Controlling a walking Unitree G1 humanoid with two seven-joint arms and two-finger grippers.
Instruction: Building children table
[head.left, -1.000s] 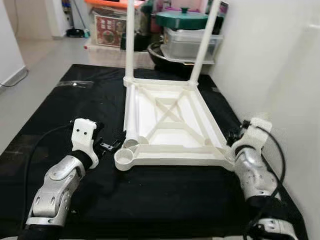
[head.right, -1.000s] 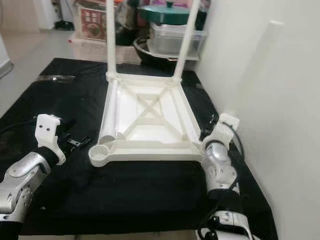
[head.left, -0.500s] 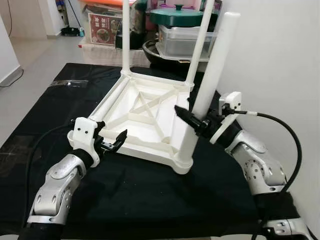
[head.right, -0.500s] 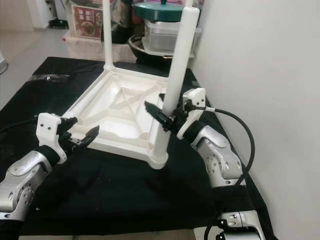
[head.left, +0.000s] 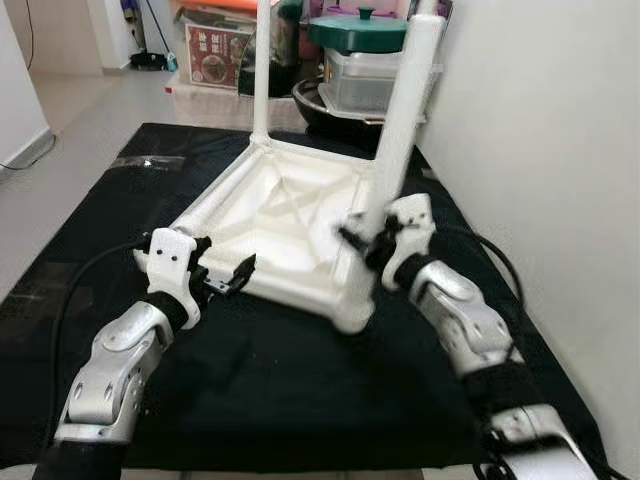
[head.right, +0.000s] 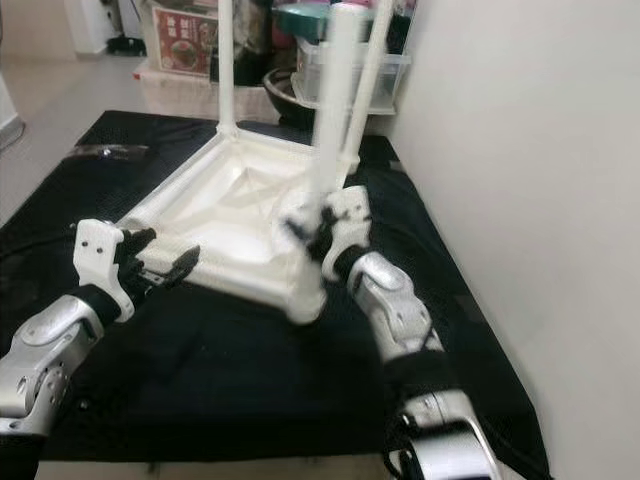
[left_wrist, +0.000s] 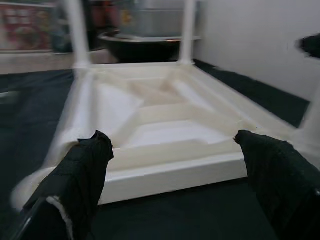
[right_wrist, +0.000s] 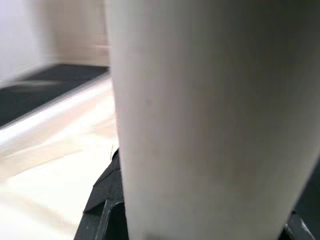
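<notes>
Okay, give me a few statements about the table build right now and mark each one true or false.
1. The right gripper is closed around an upright white leg. True.
2. The left gripper is clamped on a leg. False: its fingers are open, hovering by the near edge of the tabletop.
3. The tabletop lies upside down on a black mat. True.
4. All four legs stand in their sockets. False: three legs stand upright; no leg stands at the near left corner.

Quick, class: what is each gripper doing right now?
Left gripper: open, holding nothing, at the near edge of the upturned table top.
Right gripper: shut on the near white leg.
</notes>
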